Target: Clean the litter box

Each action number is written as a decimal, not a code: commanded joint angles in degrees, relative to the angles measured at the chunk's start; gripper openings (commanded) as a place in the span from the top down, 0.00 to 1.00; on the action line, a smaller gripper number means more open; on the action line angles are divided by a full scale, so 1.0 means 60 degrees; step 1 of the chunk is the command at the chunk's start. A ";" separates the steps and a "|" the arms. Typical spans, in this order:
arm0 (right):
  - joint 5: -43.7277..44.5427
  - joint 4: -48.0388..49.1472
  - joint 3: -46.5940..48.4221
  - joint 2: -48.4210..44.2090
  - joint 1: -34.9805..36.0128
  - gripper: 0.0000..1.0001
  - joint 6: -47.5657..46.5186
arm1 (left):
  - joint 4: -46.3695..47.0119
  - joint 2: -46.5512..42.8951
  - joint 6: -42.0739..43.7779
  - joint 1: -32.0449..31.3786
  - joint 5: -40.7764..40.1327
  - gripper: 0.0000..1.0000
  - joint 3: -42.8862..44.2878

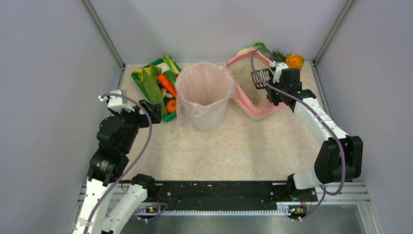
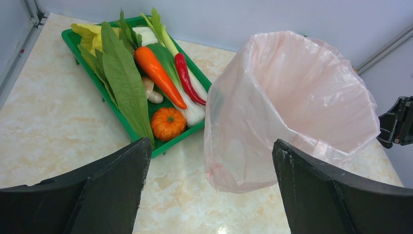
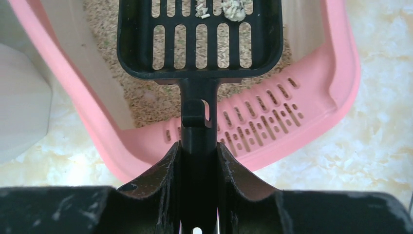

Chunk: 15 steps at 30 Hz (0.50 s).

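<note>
- Grippers first: my right gripper (image 3: 198, 151) is clamped tight on the black handle of the scoop (image 3: 199, 39), one finger on each side of it. My left gripper (image 2: 212, 146) stands wide apart with nothing between its fingers.
- Under both of them lies the table (image 1: 234, 146), a pale marbled top.
- Ahead of my left gripper and a little to its right stands the bin (image 2: 292, 97), upright, with a pink liner folded over its mouth. From my right gripper it sits off to the left, just beside the box.
- Straight ahead of my right gripper and below it lies the litter box (image 3: 311, 112), a pink tray. Its slotted lip is the end nearest my fingertips, and the grey-beige litter (image 3: 146, 97) fills the floor beyond that.
- Ahead of my left gripper and to its left is the green tray (image 2: 73, 39), right up against the bin.
- From my right fingertips the scoop reaches forward over the lip, its slotted head above the litter. Whether it touches the grains I cannot tell.
- Inside the green tray lie a long leaf (image 2: 124, 83), a carrot (image 2: 158, 75), a red chili (image 2: 185, 78) and a small pumpkin (image 2: 168, 123) at the end closest to my left gripper.
- At the far edge of the scoop head, away from my right gripper, sit a few pale clumps (image 3: 234, 9).
</note>
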 commanded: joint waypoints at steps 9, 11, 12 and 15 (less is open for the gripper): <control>0.0053 0.0052 0.0418 0.0010 0.0335 1.00 0.0101 | 0.0216 0.0012 -0.0028 -0.0010 -0.0117 0.01 -0.0030; 0.0605 -0.0333 0.0689 0.0237 0.0468 1.00 -0.0025 | 0.0218 0.0007 -0.0015 -0.0010 -0.0131 0.01 -0.0030; 0.0326 -0.0480 0.0811 0.0341 0.0461 1.00 -0.0160 | 0.0213 0.0011 -0.0004 -0.0010 -0.0154 0.01 -0.0017; 0.1192 -0.0502 0.0816 0.0273 0.0555 1.00 -0.0083 | 0.0214 0.0015 0.0055 -0.0010 -0.0170 0.01 0.0013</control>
